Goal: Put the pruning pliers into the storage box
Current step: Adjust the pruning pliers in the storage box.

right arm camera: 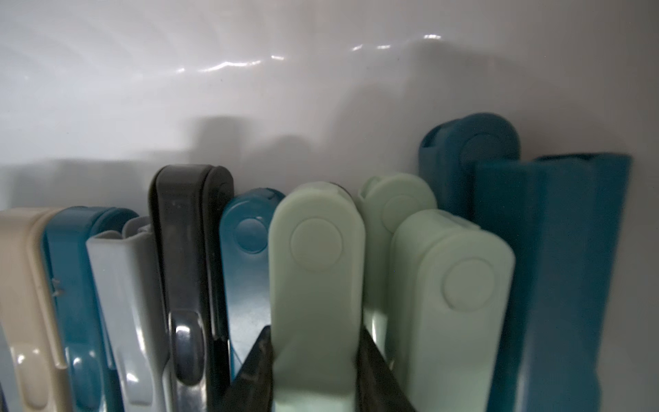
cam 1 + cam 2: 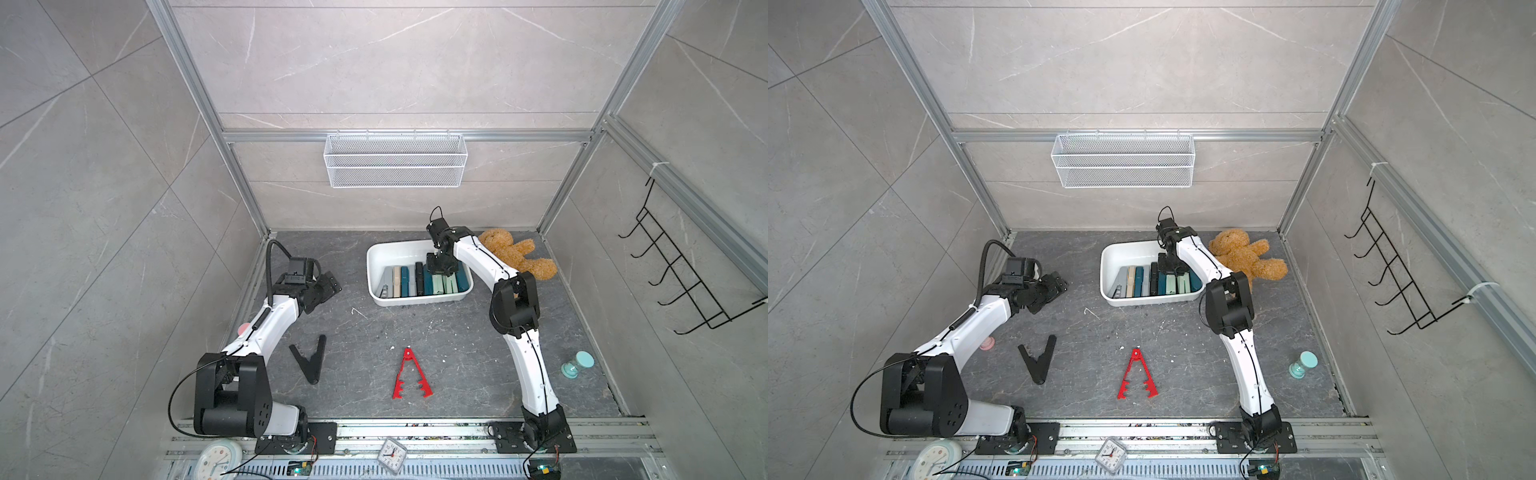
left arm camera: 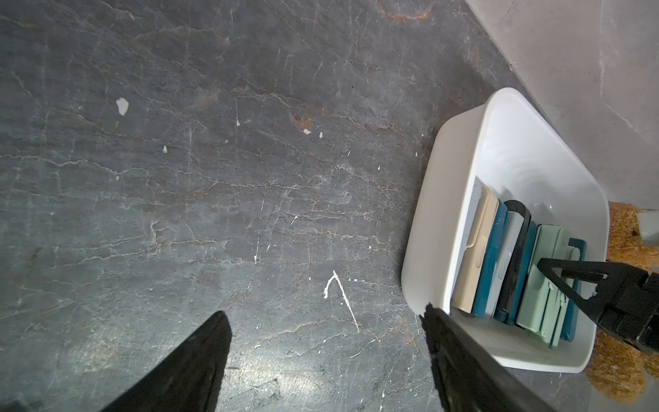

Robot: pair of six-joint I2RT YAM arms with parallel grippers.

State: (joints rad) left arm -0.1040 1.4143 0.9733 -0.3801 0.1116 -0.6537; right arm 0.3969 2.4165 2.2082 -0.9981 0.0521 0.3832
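Our right gripper (image 1: 314, 333) is clamped on a mint pliers (image 1: 317, 249) down in the storage box (image 2: 376, 266), long axis across the box's short side; left gripper (image 2: 326, 291) sits open, empty, beside the box

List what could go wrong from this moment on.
The right gripper clamps a mint green plastic plier set in the packed row inside the white plastic storage box; pulling away unopened could drag it or its neighbours out.
The black V-shaped plier and red toothed plier lie splayed open, awkward to grip.

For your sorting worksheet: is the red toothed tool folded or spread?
Spread: the red pliers lie with both arms splayed apart from the hinge.
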